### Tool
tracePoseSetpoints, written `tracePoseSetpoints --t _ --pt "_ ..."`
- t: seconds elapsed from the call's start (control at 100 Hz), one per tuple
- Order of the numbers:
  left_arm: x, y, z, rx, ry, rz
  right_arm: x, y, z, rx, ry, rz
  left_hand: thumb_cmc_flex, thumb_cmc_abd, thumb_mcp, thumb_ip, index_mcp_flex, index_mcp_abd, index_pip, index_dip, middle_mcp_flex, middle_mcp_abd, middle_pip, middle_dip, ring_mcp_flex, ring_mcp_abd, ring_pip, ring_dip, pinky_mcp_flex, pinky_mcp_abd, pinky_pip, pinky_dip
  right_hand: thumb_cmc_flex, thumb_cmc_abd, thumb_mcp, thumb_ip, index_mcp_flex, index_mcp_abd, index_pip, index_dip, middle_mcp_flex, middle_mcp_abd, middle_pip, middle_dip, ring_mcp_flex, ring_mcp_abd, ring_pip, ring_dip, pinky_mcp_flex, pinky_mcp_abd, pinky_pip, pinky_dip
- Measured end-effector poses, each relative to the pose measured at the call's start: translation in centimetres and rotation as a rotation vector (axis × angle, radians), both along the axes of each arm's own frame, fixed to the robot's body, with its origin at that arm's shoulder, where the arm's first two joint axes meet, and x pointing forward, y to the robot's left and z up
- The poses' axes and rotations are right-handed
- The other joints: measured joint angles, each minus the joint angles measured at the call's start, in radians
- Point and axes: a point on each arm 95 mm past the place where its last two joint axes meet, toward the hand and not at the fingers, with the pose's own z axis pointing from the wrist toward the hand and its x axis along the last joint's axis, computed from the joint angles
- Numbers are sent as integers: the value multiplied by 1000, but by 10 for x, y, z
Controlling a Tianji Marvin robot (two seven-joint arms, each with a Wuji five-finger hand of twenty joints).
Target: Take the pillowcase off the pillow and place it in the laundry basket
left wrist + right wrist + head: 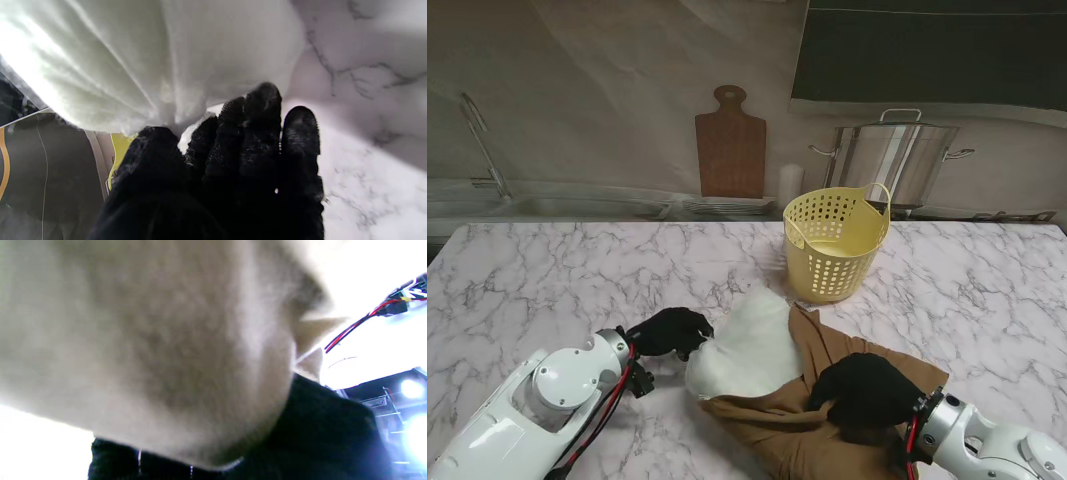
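In the lower middle of the stand's view, a white pillow [745,350] lies on the marble table [547,270], half out of a brown pillowcase [827,420] that bunches toward the lower right of the frame. The exposed white part points toward the upper left, and the brown cloth covers the end nearer the robot's right arm.

The left hand [670,331], in a black glove, sits at the pillow's left edge with its fingers curled; the left wrist view shows the fingers [260,133] close together and touching the white fabric [166,66], pinching a fold of it.

The right hand [864,390], also gloved in black, rests on the brown pillowcase with its fingers bent down into the cloth. In the right wrist view, blurred brown fabric [150,340] fills the frame over the glove [317,426], so the grip looks closed on the pillowcase.

A yellow perforated laundry basket [835,243] stands upright just above the pillow in the frame, near but apart from it. No writing or labels can be read anywhere.
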Motion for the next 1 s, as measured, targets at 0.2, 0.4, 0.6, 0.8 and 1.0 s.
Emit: tracePoseSetpoints --t 0.2,0.4,0.6,0.8,1.0 --pt "2 15 0 5 -8 46 -2 -2 0 18 20 1 -1 0 0 0 0 3 0 0 8 10 1 1 11 11 18 12 1 6 0 0 11 9 0 0 0 0 -21 1 0 0 0 12 0 0 40 16 -1 0 -7 0" --pt "-8 22 6 22 -144 71 4 10 -7 79 66 40 4 2 -39 0 -35 -11 -123 -110 -109 41 -78 -8 -113 59 -68 12 -139 51 -1 0 12 9 0 0 23 0 -21 10 12 1 0 16 30 0 121 57 -1 0 -7 0" --pt "-23 23 22 -126 -257 -13 13 23 -7 110 122 110 -65 170 -61 67 -245 -101 -467 -379 -613 -2 -320 -140 -528 87 -372 0 -480 70 -2 -1 24 7 0 0 67 10 -22 39 14 13 0 16 49 -1 149 71 5 0 -8 0" --pt "-23 6 32 -33 -310 -175 12 39 -8 165 176 178 -174 150 -61 71 -453 -141 -587 -542 -915 -14 -399 -242 -709 90 -462 -35 -546 55 -2 -1 37 7 0 0 108 12 -10 54 14 23 0 17 49 -13 157 75 11 0 -7 0" --pt "-23 -10 41 -71 -180 -401 18 46 -7 186 175 205 -327 42 -60 72 -522 -153 -604 -632 -965 -30 -414 -313 -820 82 -507 -90 -568 22 -2 -18 39 6 0 0 110 12 -10 60 14 26 0 17 49 -37 158 75 14 0 1 3"
